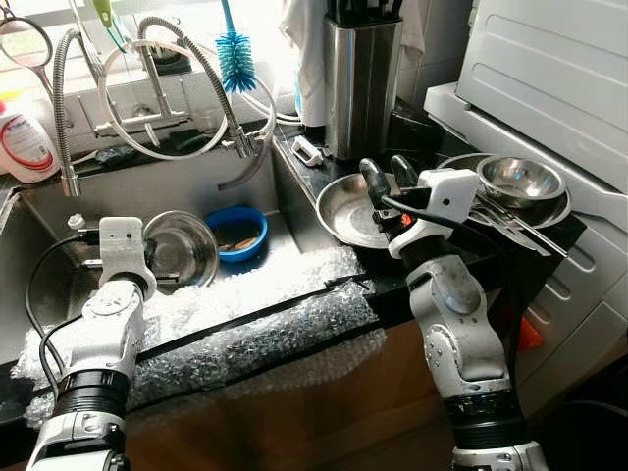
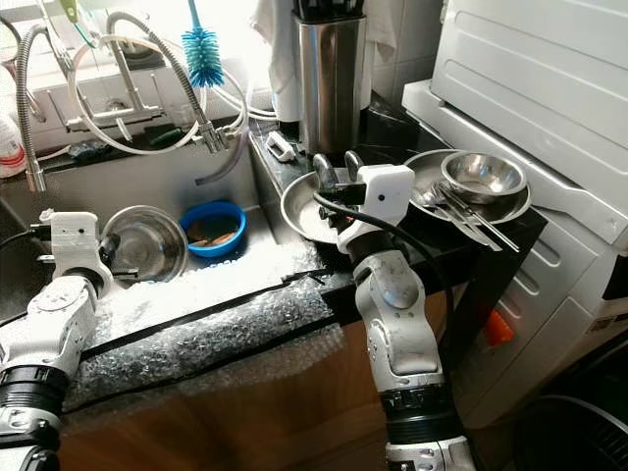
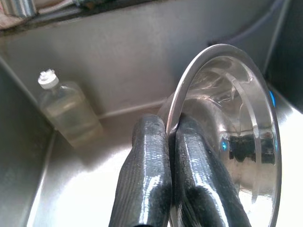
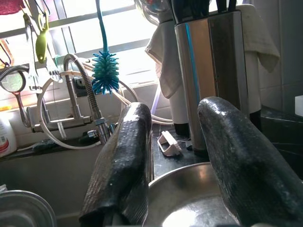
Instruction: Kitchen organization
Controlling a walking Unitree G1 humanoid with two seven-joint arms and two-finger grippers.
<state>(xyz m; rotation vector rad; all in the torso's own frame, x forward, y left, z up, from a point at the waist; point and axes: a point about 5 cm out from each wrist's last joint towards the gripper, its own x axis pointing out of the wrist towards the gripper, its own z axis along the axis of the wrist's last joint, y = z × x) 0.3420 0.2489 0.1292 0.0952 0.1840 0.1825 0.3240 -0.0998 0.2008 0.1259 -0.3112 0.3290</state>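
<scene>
Left tool (image 3: 170,142) pinches steel bowl (image 3: 236,142) rim, apparently inside sink (image 1: 59,245).

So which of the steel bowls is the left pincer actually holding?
The round steel bowl in the sink, tilted on edge beside the blue plastic bowl. The left pincer is shut on its rim; the other steel bowl sits untouched on the counter.

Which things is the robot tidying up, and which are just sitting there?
Being tidied:
- steel bowl, rim pinched by the left hand in the sink
- steel pan, under the open right hand
- small steel bowl
- blue bowl

Just sitting there:
- blue bottle brush
- knife block
- clear bottle
</scene>
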